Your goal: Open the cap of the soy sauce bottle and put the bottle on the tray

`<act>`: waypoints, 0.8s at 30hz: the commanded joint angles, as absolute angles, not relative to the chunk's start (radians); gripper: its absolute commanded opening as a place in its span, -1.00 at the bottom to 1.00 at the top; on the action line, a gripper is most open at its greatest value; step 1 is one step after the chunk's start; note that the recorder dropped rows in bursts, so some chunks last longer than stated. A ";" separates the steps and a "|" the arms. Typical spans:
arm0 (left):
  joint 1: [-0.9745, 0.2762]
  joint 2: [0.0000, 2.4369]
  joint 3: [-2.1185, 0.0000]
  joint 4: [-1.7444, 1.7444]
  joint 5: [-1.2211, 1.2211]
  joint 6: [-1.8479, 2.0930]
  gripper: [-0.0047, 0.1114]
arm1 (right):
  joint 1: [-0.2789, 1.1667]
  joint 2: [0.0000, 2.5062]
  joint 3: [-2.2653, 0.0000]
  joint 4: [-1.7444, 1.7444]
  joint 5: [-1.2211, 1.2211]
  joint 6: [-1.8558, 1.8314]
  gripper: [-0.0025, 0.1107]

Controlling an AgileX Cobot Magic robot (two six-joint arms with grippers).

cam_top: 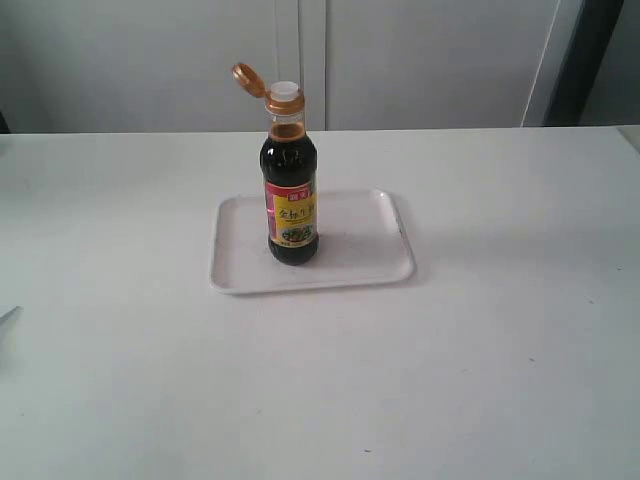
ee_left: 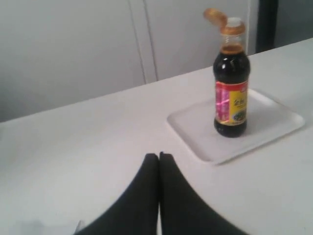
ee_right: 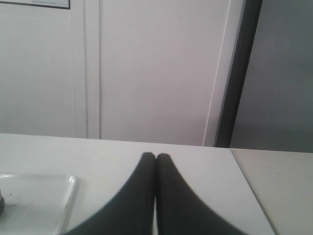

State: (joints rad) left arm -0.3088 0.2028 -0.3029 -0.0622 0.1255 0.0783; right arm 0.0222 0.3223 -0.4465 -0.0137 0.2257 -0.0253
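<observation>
The soy sauce bottle (cam_top: 291, 195) stands upright on the white tray (cam_top: 360, 262), slightly left of the tray's middle. Its orange-brown cap (cam_top: 248, 78) is flipped open to the left, baring the white pour spout (cam_top: 285, 94). The left wrist view shows the bottle (ee_left: 231, 93), open cap (ee_left: 215, 16) and tray (ee_left: 274, 120) well beyond my left gripper (ee_left: 159, 155), which is nearly shut over bare table. My right gripper (ee_right: 156, 156) is shut and empty, with a corner of the tray (ee_right: 63, 191) off to one side. Neither gripper appears in the exterior view.
The white table (cam_top: 500, 350) spreads around the tray. Pale wall panels (cam_top: 420, 60) stand behind its far edge, with a dark vertical strip (cam_top: 590, 60) at the right. The right wrist view shows a seam in the table (ee_right: 247, 183).
</observation>
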 commanded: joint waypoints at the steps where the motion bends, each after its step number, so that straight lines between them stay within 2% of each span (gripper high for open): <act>1: -0.249 0.191 -0.253 0.000 0.098 -0.035 -0.92 | 0.017 0.318 -0.440 -0.011 0.222 -0.021 -0.96; 13: -0.148 0.007 -0.132 0.000 0.201 -0.043 -0.92 | 0.017 0.318 -0.440 -0.011 0.222 -0.021 -0.96; 24: -0.062 0.000 -0.029 -0.038 0.207 -0.043 -0.92 | 0.017 0.318 -0.440 -0.011 0.222 -0.021 -0.96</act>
State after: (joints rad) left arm -0.0853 0.0049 -0.0571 -0.0152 0.2067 -0.0359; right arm 0.0222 0.3223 -0.4465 -0.0117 0.2276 -0.0253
